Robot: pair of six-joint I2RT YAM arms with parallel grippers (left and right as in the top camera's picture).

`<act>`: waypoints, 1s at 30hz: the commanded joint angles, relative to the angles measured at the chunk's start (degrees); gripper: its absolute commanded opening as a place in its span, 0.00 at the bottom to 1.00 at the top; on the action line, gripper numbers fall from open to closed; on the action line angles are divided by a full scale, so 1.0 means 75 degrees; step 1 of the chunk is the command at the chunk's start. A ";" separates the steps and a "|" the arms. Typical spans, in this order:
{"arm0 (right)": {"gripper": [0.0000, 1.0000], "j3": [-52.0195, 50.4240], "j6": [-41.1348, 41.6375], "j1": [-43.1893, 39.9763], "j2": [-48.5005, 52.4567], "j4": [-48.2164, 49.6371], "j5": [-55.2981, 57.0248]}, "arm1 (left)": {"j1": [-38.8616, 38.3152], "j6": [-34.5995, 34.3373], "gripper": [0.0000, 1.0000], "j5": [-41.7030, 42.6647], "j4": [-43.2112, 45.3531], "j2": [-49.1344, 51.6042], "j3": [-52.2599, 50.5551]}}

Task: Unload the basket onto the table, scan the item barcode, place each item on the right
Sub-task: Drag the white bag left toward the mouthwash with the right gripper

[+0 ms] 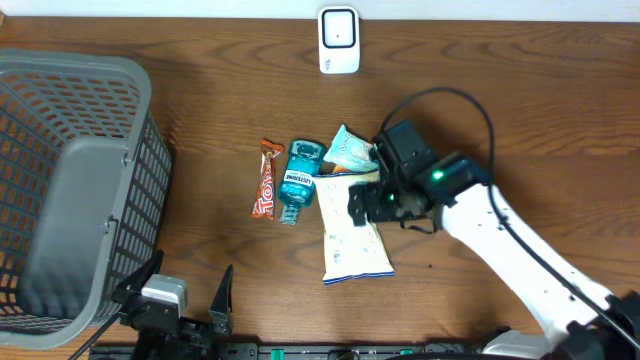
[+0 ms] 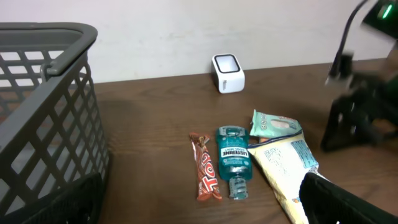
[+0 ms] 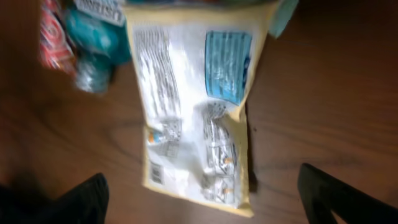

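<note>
A white and yellow snack bag (image 1: 352, 235) lies flat on the wooden table, print side up, with a small barcode (image 3: 155, 173) near its lower left corner. My right gripper (image 1: 372, 200) hovers over the bag's upper end. In the right wrist view it (image 3: 202, 190) is open, the dark fingers (image 3: 87, 196) wide apart and nothing held; the bag (image 3: 193, 106) rests on the table beyond them. The white scanner (image 1: 339, 40) stands at the table's far edge, also in the left wrist view (image 2: 228, 73). My left gripper (image 2: 205, 208) is open and empty at the near edge (image 1: 185, 300).
A grey mesh basket (image 1: 70, 190) fills the left side. Left of the bag lie a teal mouthwash bottle (image 1: 298, 180) and a red candy bar (image 1: 267, 180). A pale teal packet (image 1: 350, 150) sits at the bag's top end. The right arm (image 1: 520, 250) reaches in from the lower right.
</note>
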 commanded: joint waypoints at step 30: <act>0.01 -0.2734 0.0493 -0.0836 0.3139 0.3963 -0.3835 | 0.0032 -0.0015 1.00 0.0044 0.0020 -0.0012 -0.0003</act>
